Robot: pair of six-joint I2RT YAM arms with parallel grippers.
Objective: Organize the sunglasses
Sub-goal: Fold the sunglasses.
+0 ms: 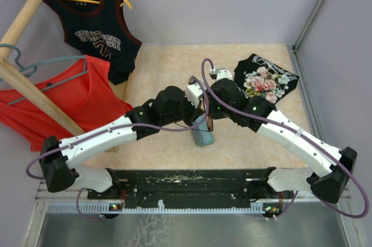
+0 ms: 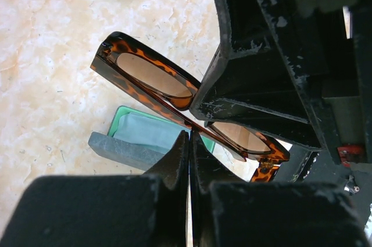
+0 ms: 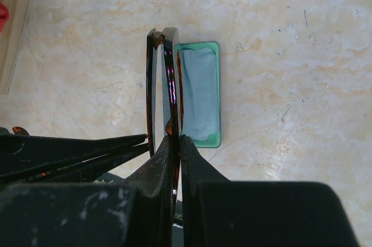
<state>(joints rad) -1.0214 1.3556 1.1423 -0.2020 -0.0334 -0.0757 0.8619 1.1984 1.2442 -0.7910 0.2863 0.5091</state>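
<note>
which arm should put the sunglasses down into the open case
Right, probably: the right gripper is shut on the folded sunglasses and looks down at the open case beside them. The left gripper also pinches them, but at more of a slant.

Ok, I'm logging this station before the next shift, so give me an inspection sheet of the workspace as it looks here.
Surface: beige marbled table, lightly scuffed.
Job's things: sunglasses held high above the open case; blue cloth lies inside it.
Clutter: black floral shirt at the far right corner.
Grippers: left gripper and right gripper, jaws of both shut on the sunglasses.
Cables: purple cable loops over the arms.
Surroundings: wooden rack at left, with red top and black jersey on hangers.
</note>
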